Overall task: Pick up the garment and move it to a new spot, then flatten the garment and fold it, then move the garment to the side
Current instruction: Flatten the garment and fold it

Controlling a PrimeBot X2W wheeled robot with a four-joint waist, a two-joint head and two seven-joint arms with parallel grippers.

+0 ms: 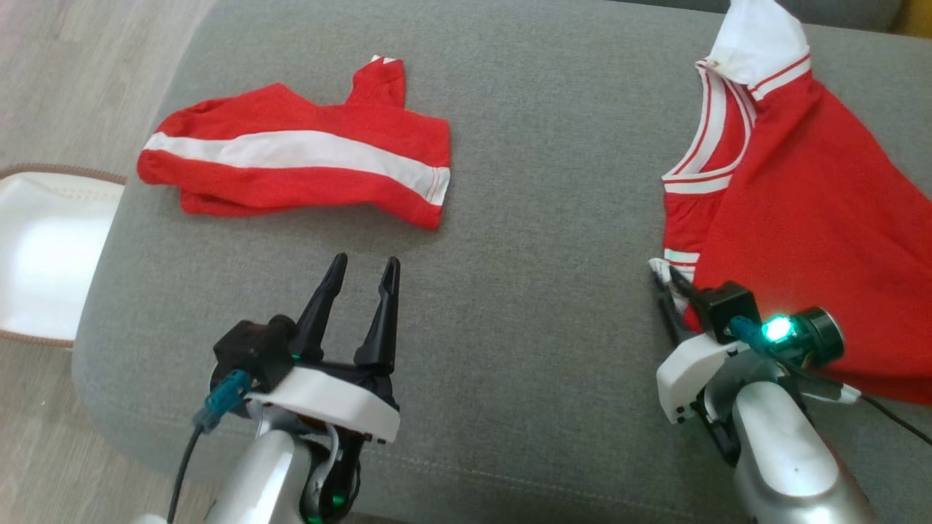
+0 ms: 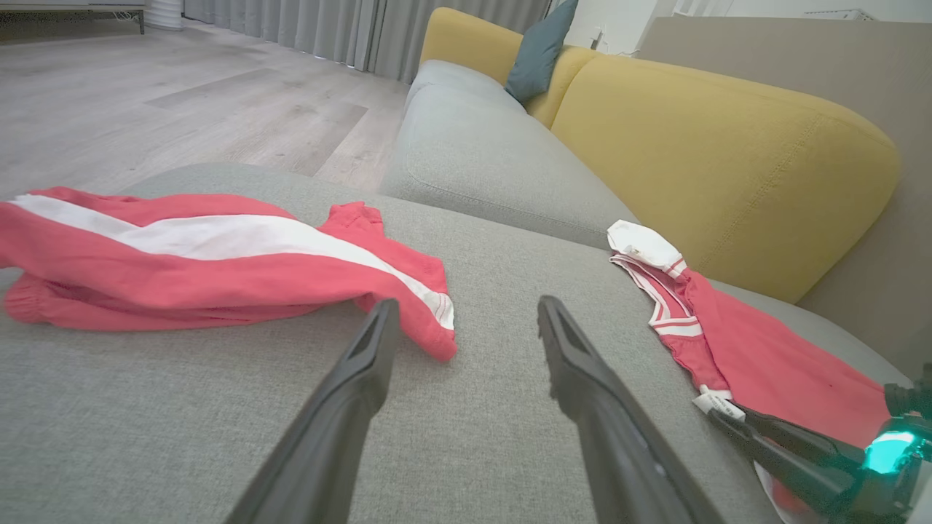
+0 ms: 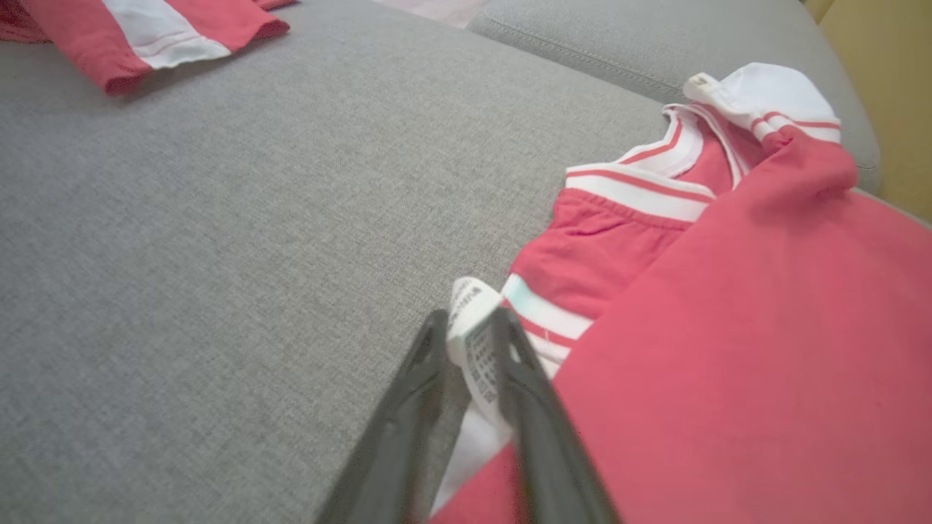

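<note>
Work surface: grey sofa seat (image 1: 524,240), with a yellow backrest (image 2: 728,167) behind it and a pale wood floor (image 2: 145,94) beyond its left edge. Target garment: red jersey (image 1: 815,218) with a white, red-striped collar, lying rumpled on the right side of the seat, collar end towards the backrest, lower edge nearest the robot. Second garment: red shorts (image 1: 291,156) with a white side stripe, laid roughly flat on the left side of the seat, well apart from the jersey; bare grey fabric between the two. White container with a brown rim (image 1: 44,255) on the floor beside the seat's left edge. Teal cushion (image 2: 539,51) propped against the backrest at the far end. Left gripper (image 1: 365,259): released, fingers spread wide, over bare seat just short of the shorts' nearest hem, touching nothing. Right gripper (image 3: 470,324): fingers drawn close together at the jersey's near corner, closing on its white care label (image 3: 477,356), which stands between the two tips
</note>
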